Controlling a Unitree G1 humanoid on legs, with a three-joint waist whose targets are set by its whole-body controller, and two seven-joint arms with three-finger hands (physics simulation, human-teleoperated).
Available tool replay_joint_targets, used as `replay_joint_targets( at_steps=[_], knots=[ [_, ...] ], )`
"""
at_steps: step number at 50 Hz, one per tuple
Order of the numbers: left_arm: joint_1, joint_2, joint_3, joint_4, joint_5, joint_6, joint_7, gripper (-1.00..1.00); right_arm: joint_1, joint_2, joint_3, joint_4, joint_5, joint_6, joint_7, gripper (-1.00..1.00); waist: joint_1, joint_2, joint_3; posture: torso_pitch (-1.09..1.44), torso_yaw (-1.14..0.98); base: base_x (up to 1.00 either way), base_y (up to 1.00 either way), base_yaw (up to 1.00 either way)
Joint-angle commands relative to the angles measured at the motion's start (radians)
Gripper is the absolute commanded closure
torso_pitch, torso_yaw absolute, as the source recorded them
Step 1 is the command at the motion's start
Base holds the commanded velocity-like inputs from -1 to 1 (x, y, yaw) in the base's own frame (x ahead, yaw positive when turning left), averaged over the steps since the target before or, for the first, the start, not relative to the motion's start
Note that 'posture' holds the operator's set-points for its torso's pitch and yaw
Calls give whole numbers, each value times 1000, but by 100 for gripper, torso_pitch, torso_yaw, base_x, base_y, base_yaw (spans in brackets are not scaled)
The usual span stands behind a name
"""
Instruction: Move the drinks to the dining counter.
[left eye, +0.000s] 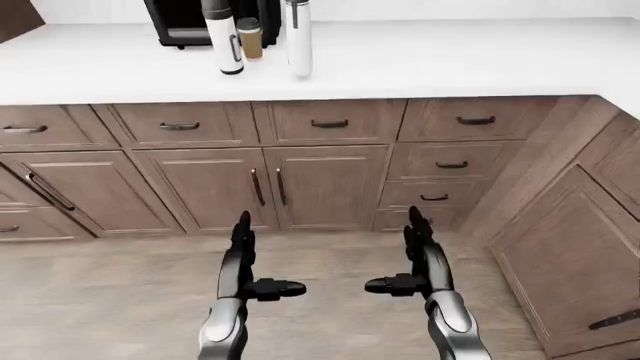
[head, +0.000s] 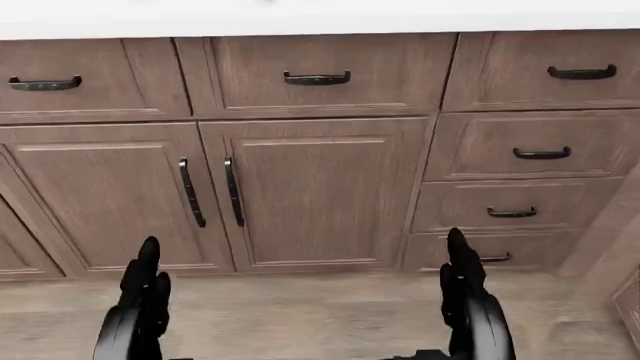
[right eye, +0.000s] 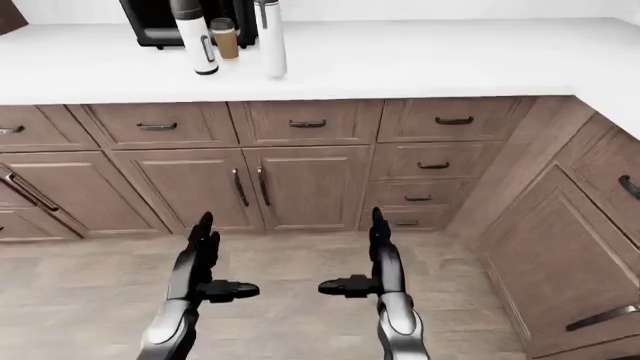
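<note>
Three drinks stand on the white counter (left eye: 430, 56) at the top left of the left-eye view: a white bottle with a dark cap (left eye: 224, 37), a small brown bottle (left eye: 250, 37) behind it, and a tall silver-white bottle (left eye: 298, 37). My left hand (left eye: 250, 259) and right hand (left eye: 410, 255) are low over the floor, well below and apart from the counter. Both hands are open and empty, fingers up and thumbs pointing inward.
A black appliance (left eye: 185, 22) stands behind the bottles. Brown cabinets with drawers and doors (left eye: 300, 187) run under the counter. A second cabinet run (left eye: 580, 247) comes down the right side, forming a corner. Wood floor (left eye: 100, 300) lies below.
</note>
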Motion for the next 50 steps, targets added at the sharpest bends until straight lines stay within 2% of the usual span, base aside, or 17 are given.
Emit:
replay_joint_targets(
  at_steps=[1,3,4,5,7,8,14,21,28,29,33,35,42,44,45,46,50],
  knots=[
    [-41,9,9,-73,-4,-65,-2,-100,-21,-1,7,-133,-1,-33,-1,-100,-2,-8,-1,0,0,0,0,0],
    [-39,10,7,-82,8,-62,2,-100,-21,-3,11,-137,-23,-39,-10,-100,7,-2,-62,0,0,0,0,0],
    [-37,10,6,-90,10,-58,1,-100,-19,-2,11,-151,-20,-30,-7,-100,8,-2,-52,0,0,0,0,0],
    [-36,10,5,-96,13,-55,-1,-100,-18,-1,11,-158,-19,-29,-6,-100,6,-6,-16,0,0,0,0,0],
    [-34,8,1,-95,21,-61,2,-100,-17,2,13,-154,-19,-36,-5,-100,6,-7,-69,0,0,0,0,0],
    [-35,7,2,-91,23,-66,3,-100,-17,2,13,-154,-17,-37,-5,-100,7,-7,-75,0,0,0,0,0],
    [-49,11,9,-165,18,-5,6,-100,-31,-4,5,-208,-17,13,-4,-100,8,-5,-81,0,0,0,0,0],
    [-143,36,25,-492,35,330,-10,-100,-79,-24,-31,-403,-3,210,0,-100,8,-4,-90,0,0,0,0,0],
    [-276,65,51,-616,36,523,-19,-100,-175,-56,-86,-556,68,398,-6,-100,9,3,-109,0,0,0,1,0],
    [-286,69,57,-621,33,534,-21,-100,-183,-57,-86,-576,70,420,-12,-100,7,3,-97,0,0,0,27,0],
    [-315,86,77,-637,15,566,-13,-100,-205,-63,-87,-620,78,471,-21,-100,-2,-53,-80,0,0,0,57,0],
    [-317,89,81,-639,11,570,-12,-100,-217,-65,-88,-608,82,464,-20,-100,-6,-57,-81,0,0,0,76,0],
    [-324,99,92,-636,-4,569,-6,-100,-229,-61,-82,-629,133,466,3,-100,-16,16,-61,0,0,0,75,0],
    [-322,99,90,-636,-4,566,-6,-100,-226,-61,-83,-625,137,457,2,-100,-16,72,-72,0,0,0,75,0],
    [-322,100,89,-642,-4,572,-6,-100,-223,-59,-85,-629,150,456,4,-100,-13,129,-90,0,0,0,67,0],
    [-322,100,88,-649,-4,578,-6,-100,-223,-56,-88,-631,158,458,-4,-100,-3,86,-77,0,0,0,51,0],
    [-336,102,85,-663,-2,599,-7,-100,-224,-60,-105,-648,203,478,-27,-100,30,93,-84,0,0,0,12,75]
  ],
)
